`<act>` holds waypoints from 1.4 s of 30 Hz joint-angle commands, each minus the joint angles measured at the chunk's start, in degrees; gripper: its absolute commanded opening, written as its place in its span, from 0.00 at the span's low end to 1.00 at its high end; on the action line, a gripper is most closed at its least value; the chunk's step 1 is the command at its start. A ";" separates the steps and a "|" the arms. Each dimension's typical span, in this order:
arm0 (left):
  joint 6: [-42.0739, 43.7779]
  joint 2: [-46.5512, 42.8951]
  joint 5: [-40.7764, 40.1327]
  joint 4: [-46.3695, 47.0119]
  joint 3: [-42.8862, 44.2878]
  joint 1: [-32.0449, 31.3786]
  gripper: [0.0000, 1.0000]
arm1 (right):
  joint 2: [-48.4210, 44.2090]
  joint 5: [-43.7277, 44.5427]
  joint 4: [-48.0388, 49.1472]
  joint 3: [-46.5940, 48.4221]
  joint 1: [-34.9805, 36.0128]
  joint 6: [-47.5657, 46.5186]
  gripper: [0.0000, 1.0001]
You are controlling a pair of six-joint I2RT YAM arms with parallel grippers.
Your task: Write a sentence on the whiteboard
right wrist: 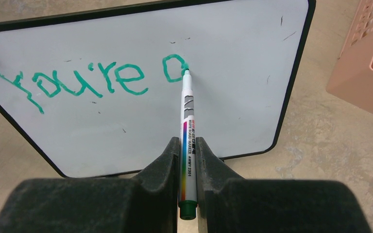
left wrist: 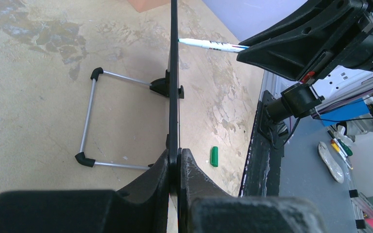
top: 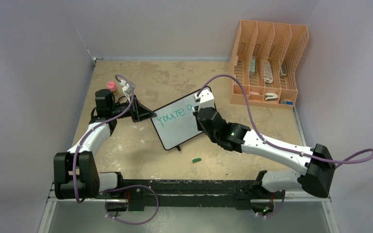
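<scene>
The whiteboard [top: 182,130] [right wrist: 233,102] stands tilted mid-table, edge-on in the left wrist view as a black frame [left wrist: 174,73]. My left gripper [top: 150,115] [left wrist: 178,158] is shut on its left edge. The sentence [right wrist: 92,80] [top: 175,115] reads "you're" plus a round teal letter. My right gripper [right wrist: 188,145] [top: 200,110] is shut on a white marker [right wrist: 188,121] [left wrist: 213,45]. The marker's green tip touches the board at that last letter.
An orange file rack [top: 267,63] [right wrist: 369,68] with a few items stands at the back right. A green marker cap [top: 196,159] [left wrist: 214,156] lies on the table near the board. The board's wire stand [left wrist: 94,124] rests behind it. A pink-capped bottle [top: 111,86] sits behind the left arm.
</scene>
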 commanded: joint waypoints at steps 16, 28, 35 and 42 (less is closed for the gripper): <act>2.55 0.13 0.23 -0.60 1.21 -0.58 0.00 | -1.69 1.18 -1.77 -0.46 -0.23 1.83 0.00; 2.50 0.05 0.23 -0.68 1.23 -0.61 0.00 | -2.58 3.62 -1.83 -0.22 -0.23 2.59 0.00; 2.46 0.03 -0.03 -0.65 1.23 -0.54 0.00 | -4.73 2.85 -0.29 0.09 -0.15 0.99 0.00; 2.13 -0.36 -0.71 -0.58 1.21 -0.63 0.00 | -6.41 1.09 -0.30 -0.18 1.16 1.37 0.00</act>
